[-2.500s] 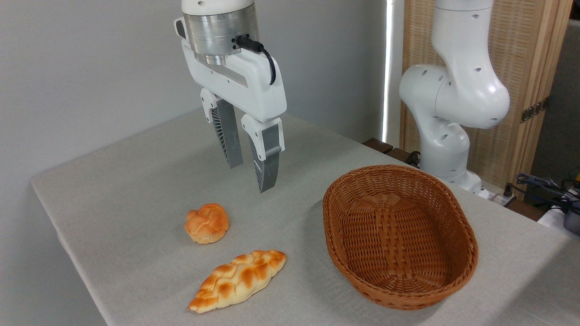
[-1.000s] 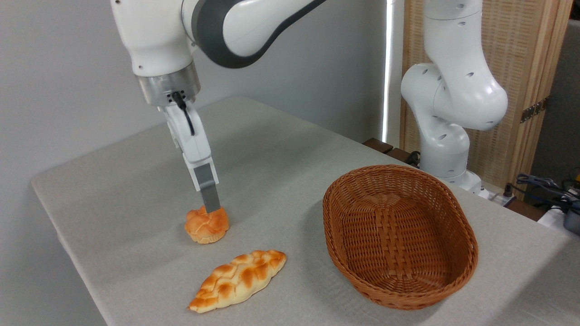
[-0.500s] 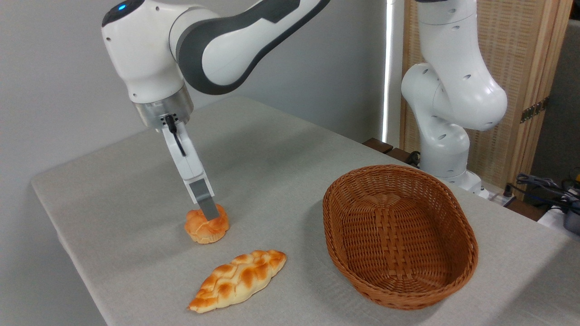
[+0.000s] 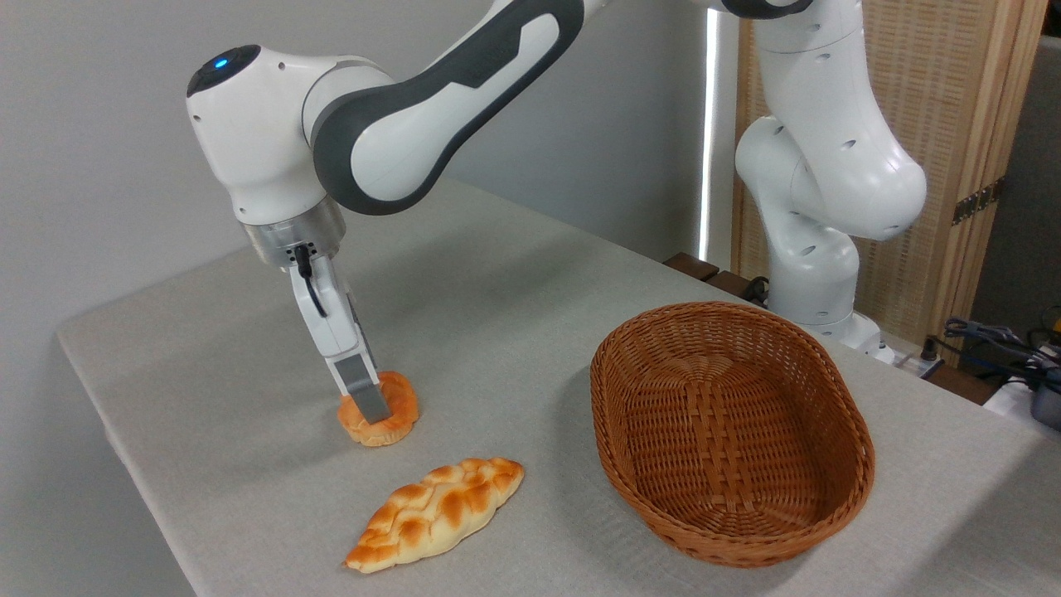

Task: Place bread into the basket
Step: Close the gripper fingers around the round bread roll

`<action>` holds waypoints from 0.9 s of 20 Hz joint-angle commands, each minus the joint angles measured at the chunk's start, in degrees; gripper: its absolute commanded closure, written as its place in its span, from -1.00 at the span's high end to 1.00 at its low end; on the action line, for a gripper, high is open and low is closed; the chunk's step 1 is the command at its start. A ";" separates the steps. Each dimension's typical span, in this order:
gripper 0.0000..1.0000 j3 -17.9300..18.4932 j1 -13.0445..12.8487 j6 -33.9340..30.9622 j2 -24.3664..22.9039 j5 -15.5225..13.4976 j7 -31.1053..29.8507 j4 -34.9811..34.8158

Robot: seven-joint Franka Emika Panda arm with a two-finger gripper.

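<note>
Grey-cloth desk (image 4: 249, 332), single fixed view. Pincer (image 4: 370, 408) is down on the bread (image 4: 390, 414), seen edge-on; I can't tell if it's pinching yet. Bread sits left of the empty basket (image 4: 816, 398), well apart. Looks soft and light to me: grip across the sides, gently.

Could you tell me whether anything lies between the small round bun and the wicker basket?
Nothing visible does. The bun sits with the gripper down on it, and only bare tablecloth separates it from the basket. The braided loaf lies nearer the camera, off that line.
</note>
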 commanded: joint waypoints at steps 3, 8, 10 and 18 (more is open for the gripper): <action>0.98 0.05 -0.65 0.94 -0.23 3.56 -0.63 -0.90; -0.24 0.05 -0.65 0.94 -0.23 3.56 -0.99 -0.90; -0.63 0.05 -0.65 0.85 -0.32 3.65 -0.90 -0.90; -1.00 -0.13 -0.74 0.77 -0.76 4.52 -0.73 -0.54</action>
